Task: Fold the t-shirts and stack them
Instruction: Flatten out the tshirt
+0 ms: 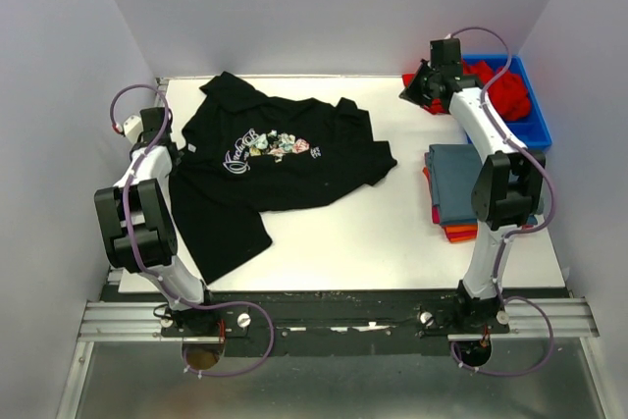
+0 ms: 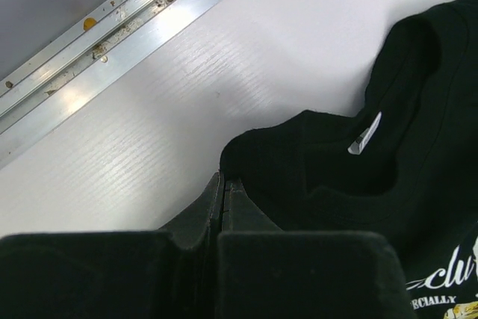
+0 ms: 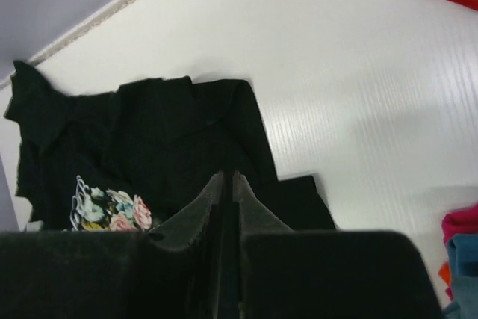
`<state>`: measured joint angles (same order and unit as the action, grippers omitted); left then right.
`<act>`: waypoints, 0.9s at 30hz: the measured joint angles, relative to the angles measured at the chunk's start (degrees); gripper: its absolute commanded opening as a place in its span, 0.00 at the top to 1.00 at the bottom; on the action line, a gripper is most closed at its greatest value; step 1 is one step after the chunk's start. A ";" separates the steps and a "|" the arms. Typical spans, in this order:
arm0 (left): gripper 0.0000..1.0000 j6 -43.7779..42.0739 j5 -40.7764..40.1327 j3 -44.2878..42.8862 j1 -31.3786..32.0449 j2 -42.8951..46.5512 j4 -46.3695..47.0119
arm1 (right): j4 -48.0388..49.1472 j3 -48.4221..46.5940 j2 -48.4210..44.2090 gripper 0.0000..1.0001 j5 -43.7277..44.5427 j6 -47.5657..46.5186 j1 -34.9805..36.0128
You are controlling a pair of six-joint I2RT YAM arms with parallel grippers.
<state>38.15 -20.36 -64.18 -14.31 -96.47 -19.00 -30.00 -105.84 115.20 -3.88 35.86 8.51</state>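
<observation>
Your left claw (image 2: 225, 182) is pinched shut beside the black t-shirt (image 1: 265, 164). Your right claw (image 3: 228, 179), also shut, hangs above the tabletop (image 1: 373, 233), gripping nothing.

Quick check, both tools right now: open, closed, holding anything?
Left tool: closed, tips at the edge of the black t-shirt; cannot tell whether cloth is pinched.
Right tool: closed, nothing visible between the fingers.
</observation>
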 measured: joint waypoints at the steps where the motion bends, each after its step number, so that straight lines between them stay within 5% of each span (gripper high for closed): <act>1: 1.00 -0.02 0.02 -0.31 0.00 -0.13 -0.02 | 0.04 -0.09 0.00 0.51 -0.98 0.00 -0.02; 3: 0.96 -0.04 0.09 -0.90 0.02 -0.33 -0.11 | 0.63 0.94 -0.22 0.43 -2.67 -0.17 -0.02; 8: 0.53 -0.96 2.23 -1.68 0.00 -0.70 0.00 | 5.62 20.70 -7.96 0.43 -3.45 -0.52 0.00; 11: 0.42 -1.62 4.92 0.37 0.00 0.50 2.47 | 6.86 32.17 -12.85 0.43 -3.98 -0.70 0.07; 18: 0.36 -1.64 7.04 5.62 2.54 8.98 3.93 | 10.78 42.21 -16.52 0.50 -4.52 -1.44 1.03; 27: 0.35 -2.95 11.43 6.84 21.64 14.73 7.58 | 15.63 43.25 -14.86 0.47 -5.35 -1.40 5.14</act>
<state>35.20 -8.93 -57.34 7.33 -81.73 -11.42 -14.37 -62.59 100.33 -9.23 34.46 13.65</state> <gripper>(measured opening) 0.644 0.525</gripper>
